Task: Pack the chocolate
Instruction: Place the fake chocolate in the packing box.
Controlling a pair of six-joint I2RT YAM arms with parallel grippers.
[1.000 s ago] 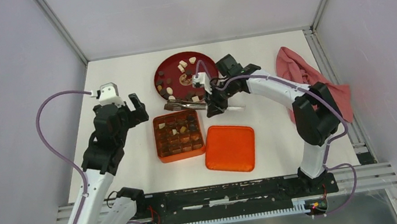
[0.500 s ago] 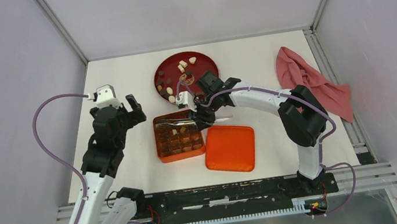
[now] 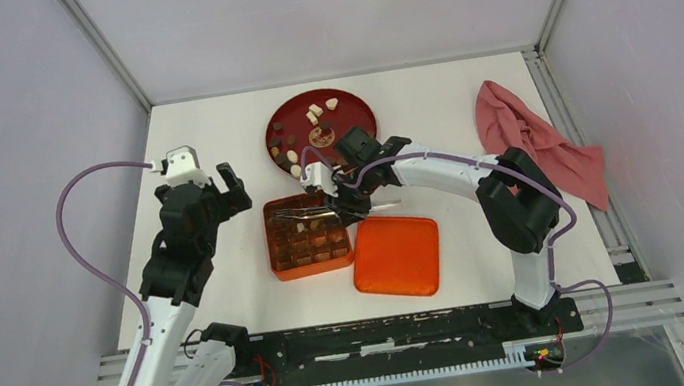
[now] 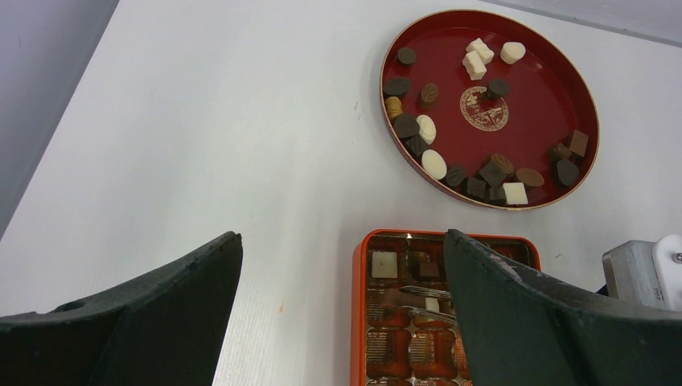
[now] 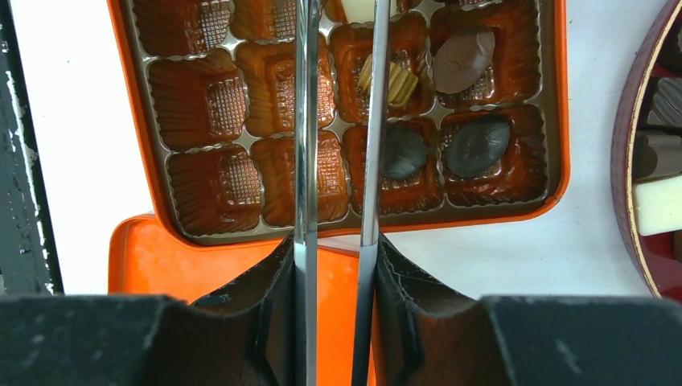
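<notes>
The orange box (image 3: 274, 253) holds few chocolate (image 5: 478, 145) pieces; the red plate (image 3: 352, 111) beyond it holds many. The right wrist view adds the right gripper (image 5: 334, 249) clenched on tongs (image 5: 304, 161); the left gripper (image 4: 342, 237) is released.

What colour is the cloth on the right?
The cloth is pink; the top view shows it best.

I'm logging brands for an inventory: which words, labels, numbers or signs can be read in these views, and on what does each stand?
No text can be read.
red plate: a round gold emblem at its centre, too small and blurred to tell whether it holds letters.
orange box, orange lid, metal tongs, pink cloth: no print shows.
</notes>
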